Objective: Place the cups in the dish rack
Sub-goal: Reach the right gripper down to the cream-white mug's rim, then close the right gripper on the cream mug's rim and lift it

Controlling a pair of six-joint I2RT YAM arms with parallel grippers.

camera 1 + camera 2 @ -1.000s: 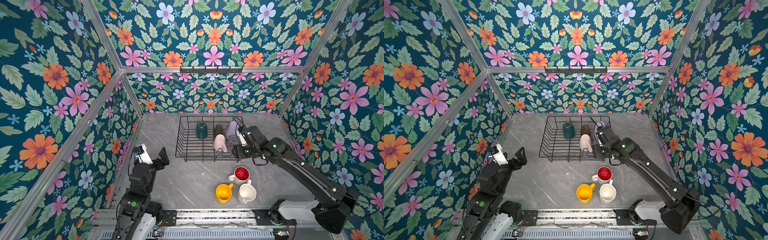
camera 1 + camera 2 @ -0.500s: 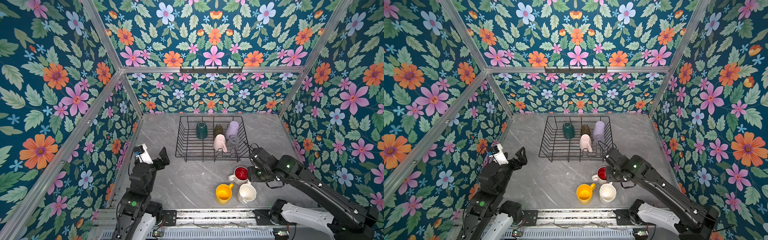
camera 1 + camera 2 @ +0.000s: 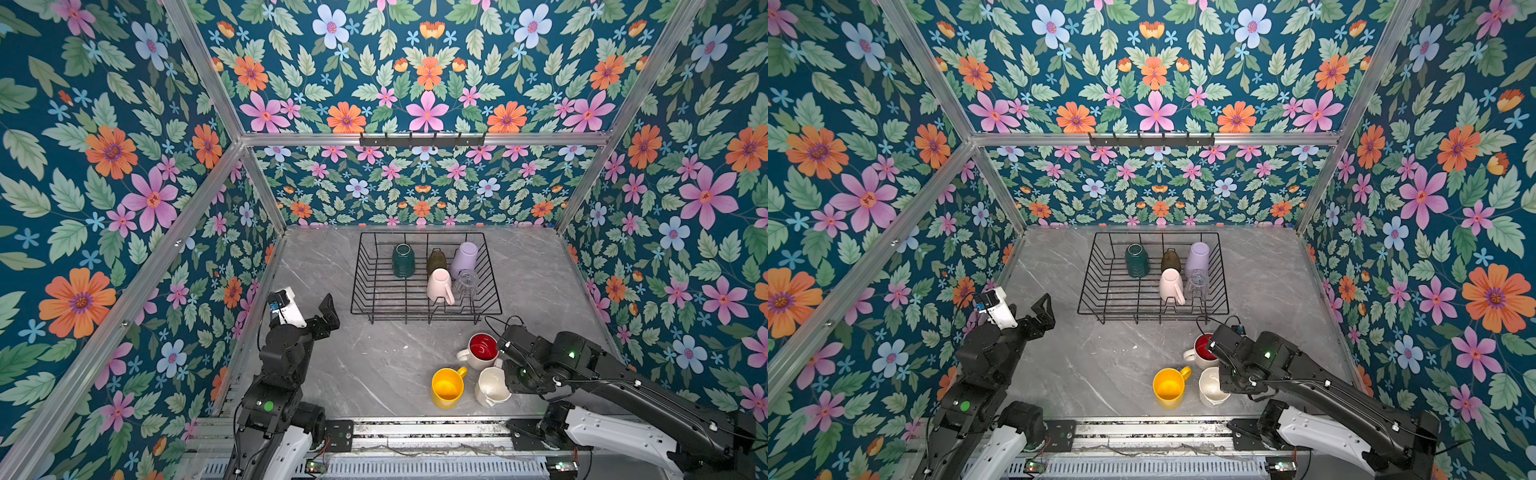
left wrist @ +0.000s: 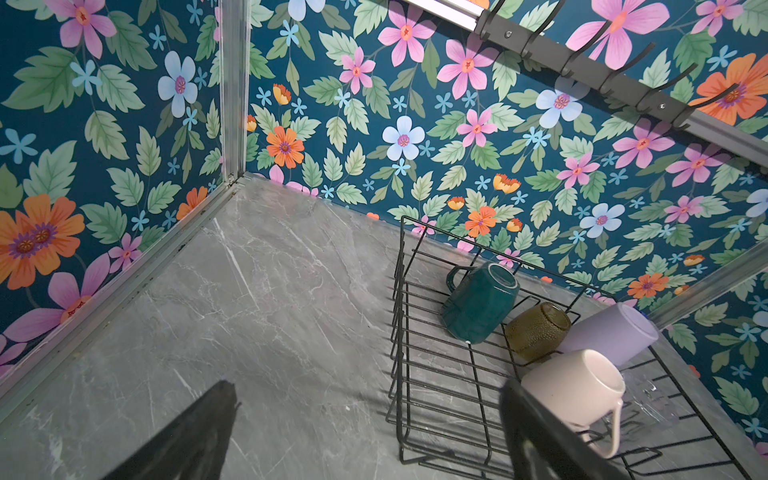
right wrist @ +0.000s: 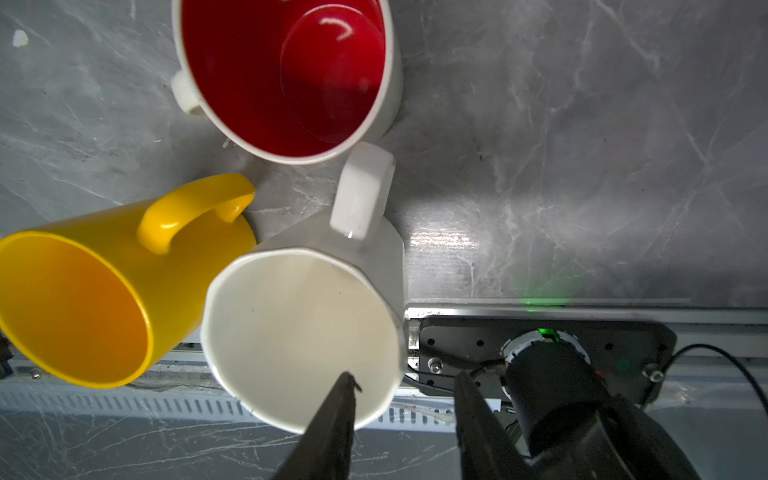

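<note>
- The dish rack sits at the back of the grey marble tabletop, close to the rear wall.
- Five cups are in the rack: the dark green mug, olive-amber glass and lilac tumbler form a back row. The pale pink mug and clear glass are just in front of them.
- All five are bottom-up or tilted against the wires.
- Three cups stand upright on the tabletop in front of the rack, clustered together: the red-lined white mug, the yellow mug and the white mug.
- The right hand is at the white mug, its jaws partly apart and straddling the rim. One finger is inside the cup and the other is outside the wall.
- A gap seems to show on each side of the wall, though the wrist view is too steep to be sure of contact.
- The left hand is raised above the left side of the tabletop, jaws spread wide and holding nothing. It points toward the rack.
</note>
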